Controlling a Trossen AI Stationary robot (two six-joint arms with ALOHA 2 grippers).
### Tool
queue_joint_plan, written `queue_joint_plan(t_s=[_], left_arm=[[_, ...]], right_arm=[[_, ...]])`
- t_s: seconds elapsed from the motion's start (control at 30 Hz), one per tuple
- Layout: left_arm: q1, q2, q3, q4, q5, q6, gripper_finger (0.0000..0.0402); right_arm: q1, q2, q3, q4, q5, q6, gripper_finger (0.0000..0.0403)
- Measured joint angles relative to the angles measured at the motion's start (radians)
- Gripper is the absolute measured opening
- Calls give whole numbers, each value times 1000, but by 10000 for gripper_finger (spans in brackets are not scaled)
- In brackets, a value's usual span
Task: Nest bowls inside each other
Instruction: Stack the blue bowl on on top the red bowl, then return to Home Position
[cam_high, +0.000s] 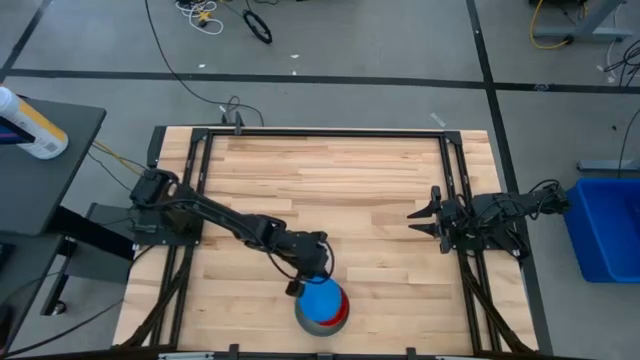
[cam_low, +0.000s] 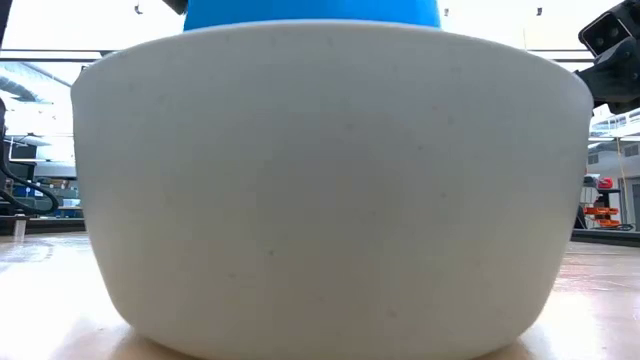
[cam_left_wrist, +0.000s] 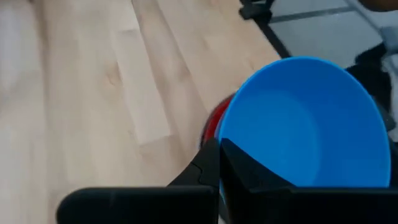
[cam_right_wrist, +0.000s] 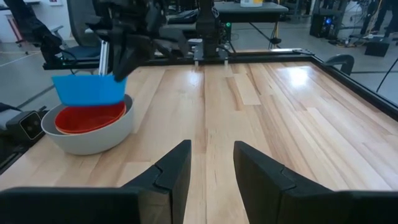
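We see the left gripper (cam_high: 312, 262) extended over the near middle of the wooden table (cam_high: 330, 180), its fingers closed on the rim of the light blue bowl (cam_high: 320, 298). The left wrist view confirms the pinch: one dark finger (cam_left_wrist: 249, 177) lies inside the bowl wall and the other outside.

The light blue bowl hangs above the stack rather than seated in it; in the right wrist view it (cam_right_wrist: 88, 89) sits clear of the red bowl (cam_right_wrist: 87, 118). The red bowl is nested inside the pale grey bowl (cam_right_wrist: 93, 137), which rests on the table near its front edge, slightly left of centre. In the low view the grey bowl (cam_low: 330, 190) fills almost the whole field, with the blue bowl (cam_low: 310, 12) showing above its rim.

We find the right gripper (cam_high: 415, 222) parked at the right side of the table, well apart from the bowls. Its fingers (cam_right_wrist: 174, 168) stand open with a clear gap and hold nothing.

We cannot see any other bowl.
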Motion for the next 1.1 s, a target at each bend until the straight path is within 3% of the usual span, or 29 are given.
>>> queue_joint_plan(t_s=[0.43,0.7,0.87,1.1], left_arm=[[-6,45,-4,22,24,-67,1],[-5,178,25,34,134,-104,1],[-6,170,32,15,132,-106,4],[-7,114,77,-94,79,-41,94]], right_arm=[[0,0,0,1,0,-4,131],[0,0,0,0,0,-4,131],[0,0,0,0,0,-4,129],[0,0,0,-1,-1,-4,129]])
